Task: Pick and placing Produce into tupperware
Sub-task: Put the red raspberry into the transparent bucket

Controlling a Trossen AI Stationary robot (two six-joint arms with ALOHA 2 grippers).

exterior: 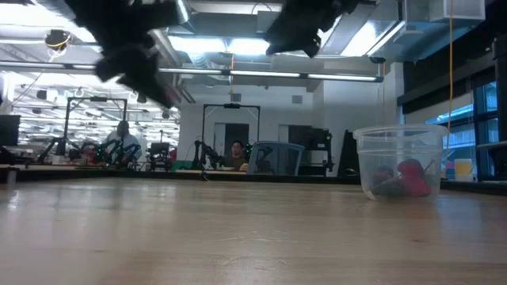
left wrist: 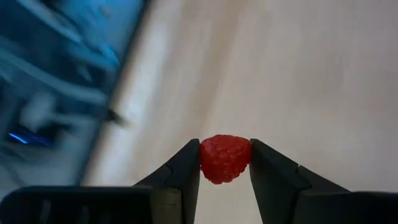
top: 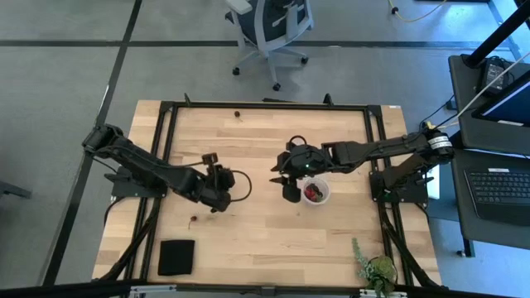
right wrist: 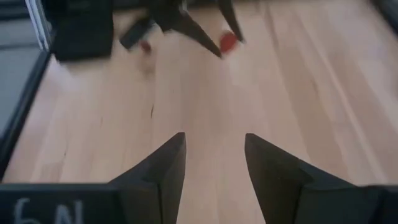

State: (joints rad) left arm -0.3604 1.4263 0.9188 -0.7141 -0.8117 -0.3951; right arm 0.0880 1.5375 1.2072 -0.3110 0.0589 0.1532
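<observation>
Between left gripper [left wrist: 225, 163] fingers: red berry [left wrist: 225, 158], pinched, lifted off table [top: 265, 232]. Right gripper [right wrist: 214, 165] fingers spread, holding nothing, just beside tupperware [top: 315, 192]. Tub holds red produce [exterior: 412, 177]. Two berries [top: 193, 219] loose on table.

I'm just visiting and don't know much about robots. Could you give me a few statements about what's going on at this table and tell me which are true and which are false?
1. The left gripper holds a red raspberry between its fingers. True.
2. The tupperware is empty. False: red fruit already lies inside it.
3. The right gripper is carrying a fruit. False: its fingers are open with nothing between them.
4. The right gripper is beside the tupperware. True, seen from above.
5. The black pad lies under the tupperware. False: it sits apart, near the table's front-left corner.
</observation>
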